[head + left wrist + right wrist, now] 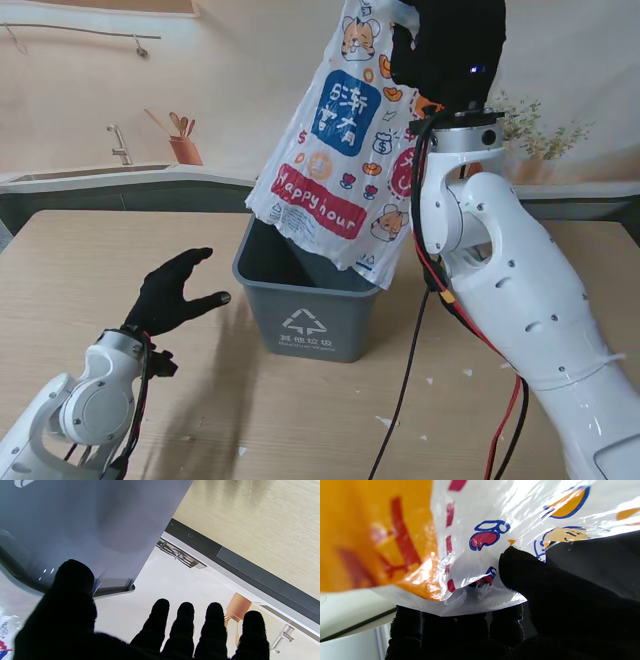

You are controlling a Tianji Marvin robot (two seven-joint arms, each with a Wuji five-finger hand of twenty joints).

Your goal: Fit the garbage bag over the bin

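While the right hand (pixel 445 45), black-gloved, pinches the top edge of the white printed plastic garbage bag (pixel 335 150) between thumb and fingers (pixel 520 572), bag hangs high, tilted, its lower end dipping just inside the far right part of the grey rectangular plastic bin (pixel 300 310). Left hand (pixel 175 292) is spread, holding nothing, hovering beside the bin's left wall over the light wooden table (pixel 80 260). Judged early: bag lifted and partly over the bin, mouth not opened, no edge stretched over the rim yet. Opening and hooking all corners is left.
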